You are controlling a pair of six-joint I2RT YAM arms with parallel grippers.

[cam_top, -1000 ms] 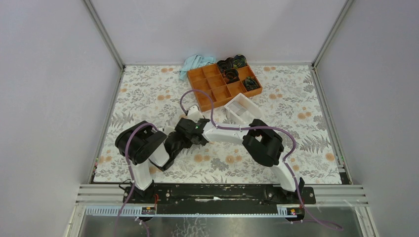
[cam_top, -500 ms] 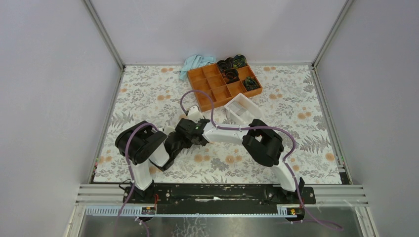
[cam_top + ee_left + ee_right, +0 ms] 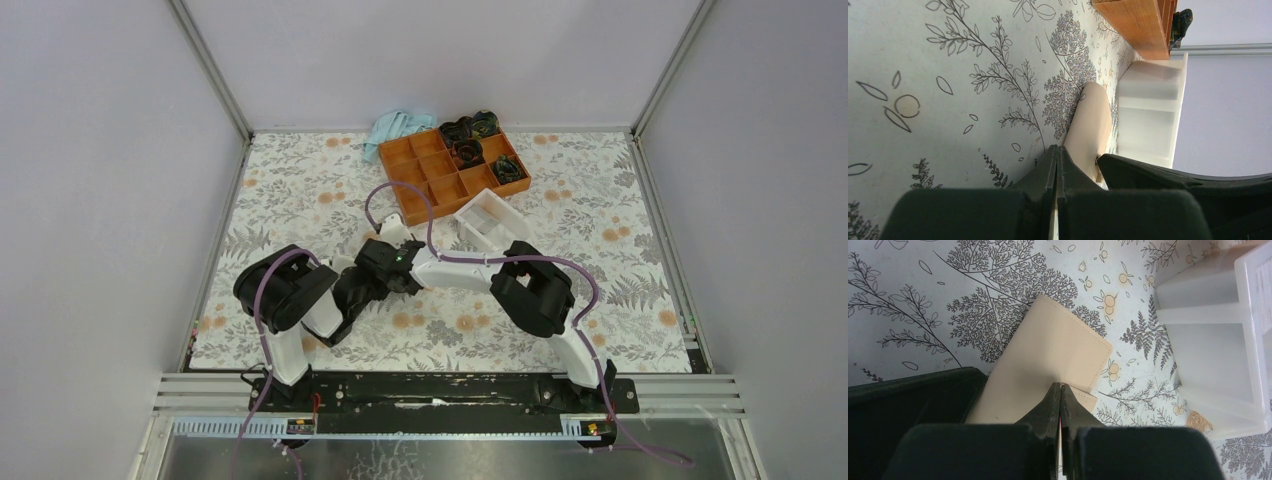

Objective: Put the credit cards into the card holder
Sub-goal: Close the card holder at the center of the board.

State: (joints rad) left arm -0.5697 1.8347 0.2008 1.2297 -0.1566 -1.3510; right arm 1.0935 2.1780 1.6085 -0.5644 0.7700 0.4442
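- Evidently nothing has moved in the last second. In the top view the left arm (image 3: 290,300) and the right arm (image 3: 535,290) keep the same folded pose, their wrists meeting over the middle of the table (image 3: 300,190). The orange tray (image 3: 455,170), the white tray (image 3: 487,218) and the blue cloth (image 3: 395,128) lie where they were.
- The left hand (image 3: 1057,148) is closed, its fingers pressed flat together and its tips right at the near edge of the card holder (image 3: 1091,120). Whether they pinch that edge or only touch it, I cannot tell.
- The right hand (image 3: 1060,386) is closed too, with its tips over the beige cover of the card holder. A second beige layer peeps out just past the tips, so the holder looks folded or barely ajar.
- The card holder lies on the table just beside the white tray, with both hands at it.
- No credit cards are plainly in view. A thin pinkish sliver shows in the seam of the right hand and a pale one in the seam of the left. Either could be a card's edge, but both are too thin to say.
- The stillness reads as a pause at the holder, so the task looks no further along: the holder is not yet spread open and no card can be seen inside it.
- The next move likely needs one hand to pin or lift the cover while the other works. The light holder may slide on the smooth table if it is pushed rather than held.
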